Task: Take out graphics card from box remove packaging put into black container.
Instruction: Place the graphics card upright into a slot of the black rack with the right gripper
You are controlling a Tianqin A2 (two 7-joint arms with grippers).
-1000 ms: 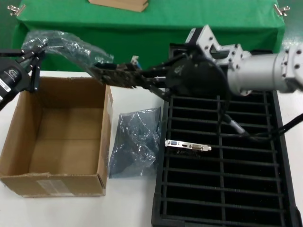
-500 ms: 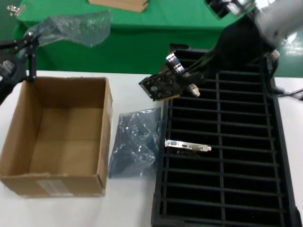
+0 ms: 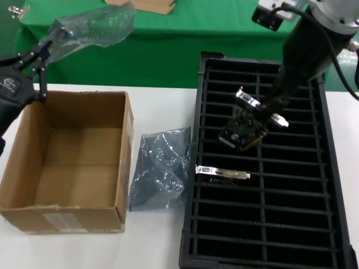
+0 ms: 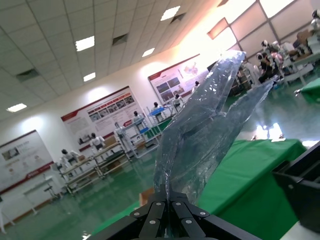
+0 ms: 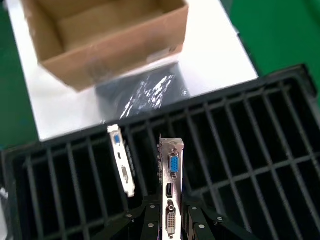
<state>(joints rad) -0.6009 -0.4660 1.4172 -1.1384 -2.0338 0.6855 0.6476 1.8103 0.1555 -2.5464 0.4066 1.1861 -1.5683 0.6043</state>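
Black container (image 3: pixel 331 185): one, on the table (image 3: pixel 157 241), most slots free. Box (image 3: pixel 33 210): one, open, white label illegible. Packaging: one bag (image 3: pixel 90 25) pinched aloft by left end effector (image 3: pixel 35 59); second bag (image 3: pixel 160 168) lies between box and container. Graphics card (image 3: pixel 242 129) is clamped by right end effector (image 3: pixel 263 115) over the slots; another card (image 3: pixel 222 172) is seated.

The head view looks down on the box (image 3: pixel 64 162) at left and tray (image 3: pixel 263 224) at right. The right wrist view, close above the tray (image 5: pixel 250 145), shares both. The left wrist view faces upward into the hall.
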